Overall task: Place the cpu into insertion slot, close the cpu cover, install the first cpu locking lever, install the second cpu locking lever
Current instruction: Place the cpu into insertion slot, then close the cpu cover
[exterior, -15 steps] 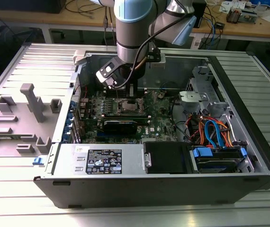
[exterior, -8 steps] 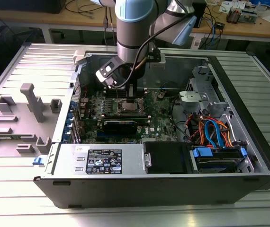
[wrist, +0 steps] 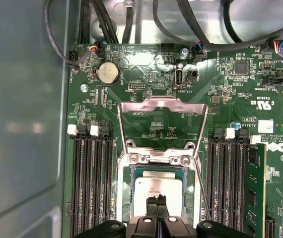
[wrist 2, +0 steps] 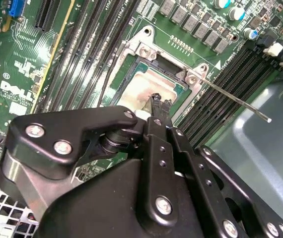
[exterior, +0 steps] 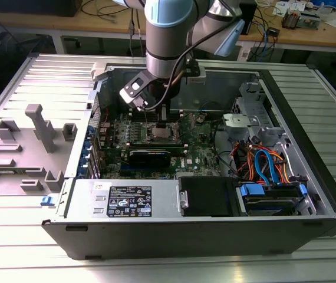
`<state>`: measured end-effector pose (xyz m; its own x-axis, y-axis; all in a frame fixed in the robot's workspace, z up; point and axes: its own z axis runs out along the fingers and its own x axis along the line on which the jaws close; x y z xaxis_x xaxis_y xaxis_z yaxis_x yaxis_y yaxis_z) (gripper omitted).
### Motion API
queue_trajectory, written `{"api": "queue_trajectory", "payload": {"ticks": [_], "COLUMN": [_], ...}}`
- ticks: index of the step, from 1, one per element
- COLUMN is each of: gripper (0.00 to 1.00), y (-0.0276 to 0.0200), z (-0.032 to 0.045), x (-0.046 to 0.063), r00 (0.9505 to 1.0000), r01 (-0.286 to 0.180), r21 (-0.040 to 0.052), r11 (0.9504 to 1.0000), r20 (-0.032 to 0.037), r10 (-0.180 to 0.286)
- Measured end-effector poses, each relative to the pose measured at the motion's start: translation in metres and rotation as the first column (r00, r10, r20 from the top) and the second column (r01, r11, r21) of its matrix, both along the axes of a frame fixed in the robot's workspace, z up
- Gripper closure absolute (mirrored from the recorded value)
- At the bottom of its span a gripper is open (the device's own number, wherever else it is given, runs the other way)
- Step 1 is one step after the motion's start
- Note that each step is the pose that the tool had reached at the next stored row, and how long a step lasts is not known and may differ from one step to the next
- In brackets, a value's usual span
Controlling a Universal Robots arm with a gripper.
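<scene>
cpu (wrist: 157,186) lies flat in the insertion slot (wrist: 123,196), dull silver top up, green edge showing all round inside the silvery rim. Same seen in second wrist view: cpu (wrist 2: 144,84) seated square in the socket.

cpu cover (wrist: 162,103) is open, swung up on its hinge at the far side of the socket; bare board shows through its window. One locking lever (wrist 2: 236,101) is loose, a thin rod sticking out from the socket corner over the black memory slots (wrist: 89,183).

gripper (wrist: 157,202) sits directly over the cpu, tips at or just above its top; contact not certain. The two fingertips (wrist: 153,201) are closed almost together, only a slit between them, nothing held. Second wrist view agrees: gripper (wrist 2: 157,101) narrow, tips over the chip's near edge.

Outward: slots beside the socket on the coin-cell (wrist: 107,73) side are unfilled; one green memory stick (wrist: 255,188) stands on the other side.

Exterior view: gripper (exterior: 156,113) reaches down into the open computer case (exterior: 215,227). The case holds the motherboard (exterior: 197,150), a power supply (exterior: 127,200) and a bundle of orange and blue cables (exterior: 262,162) towards the exterior view's right.
</scene>
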<state>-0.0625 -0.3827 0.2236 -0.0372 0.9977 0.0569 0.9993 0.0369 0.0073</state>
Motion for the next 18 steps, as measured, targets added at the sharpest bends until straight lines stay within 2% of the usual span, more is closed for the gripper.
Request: {"api": "queue_trajectory", "payload": {"ticks": [18], "gripper": [0.89], "y": [0.0001], "z": [0.0011], "x": [0.0062], "r00": [1.0], "r01": [0.0], "r21": [-0.0001], "r11": [1.0], "r20": [-0.0001], "r10": [0.0]}}
